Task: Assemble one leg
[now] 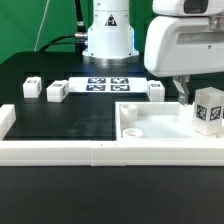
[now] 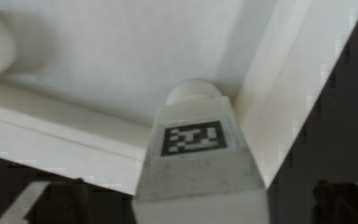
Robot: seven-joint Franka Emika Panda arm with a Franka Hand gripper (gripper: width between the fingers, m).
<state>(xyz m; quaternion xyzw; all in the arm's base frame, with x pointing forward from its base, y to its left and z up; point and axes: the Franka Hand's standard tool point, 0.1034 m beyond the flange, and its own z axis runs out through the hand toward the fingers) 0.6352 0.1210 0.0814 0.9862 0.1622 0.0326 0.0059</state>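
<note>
Panel [image 1: 150, 122] nearest, low in exterior view's right. Over its right end: leg [image 1: 208, 112], upright, long axis vertical, top between wide-open pincer's fingers, not held. Tip close to panel corner; over socket or not, cannot tell.

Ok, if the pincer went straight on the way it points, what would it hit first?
The leg's top sits between the pincer's fingers, so the pincer would probably meet the leg first; depth is unclear.
</note>
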